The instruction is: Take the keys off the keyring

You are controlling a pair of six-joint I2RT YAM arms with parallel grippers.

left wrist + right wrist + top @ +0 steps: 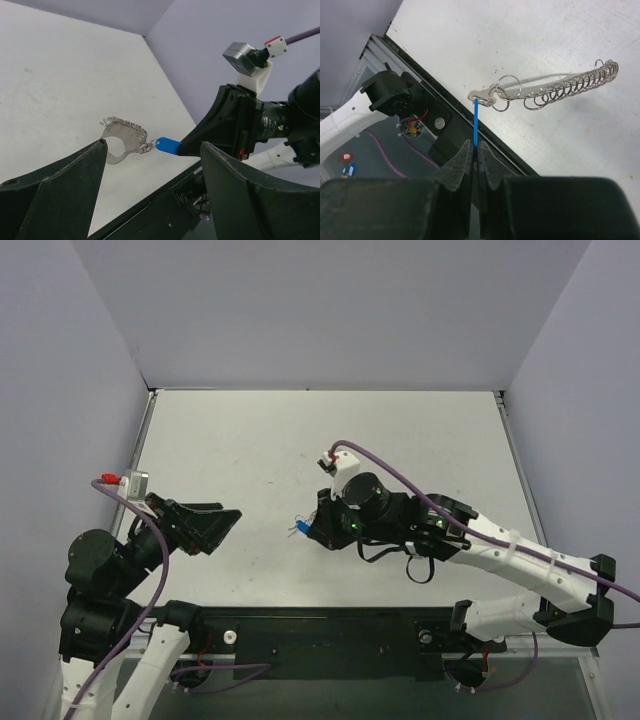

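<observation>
Blue plastic is what I am pinching: my right gripper (475, 150) is squeezed tight on the flat head of the blue key (475, 120), with its thin edge facing my camera. The keyring (547, 81) hangs off the key's far end. In my right wrist view it sticks out toward 2 o'clock, and it looks lifted off the white table (300, 440) — not lying on it. A silver chain (580, 82) of small loops runs along it.

From above, the bundle sits at 9 o'clock of my right gripper, near the middle of the table. My left gripper (222, 528) is farther out at 9 o'clock, with its fingers spread wide and holding nothing.

I think all of this is very light and hard, but small and slippery, and the ring would swing if I bump it. The chain is floppy — a bad place to grab. The stiff pale loop looks like the best spot for my left fingers, close to the small rings (508, 88) by the key. I cannot pick out the plain silver key for sure.
</observation>
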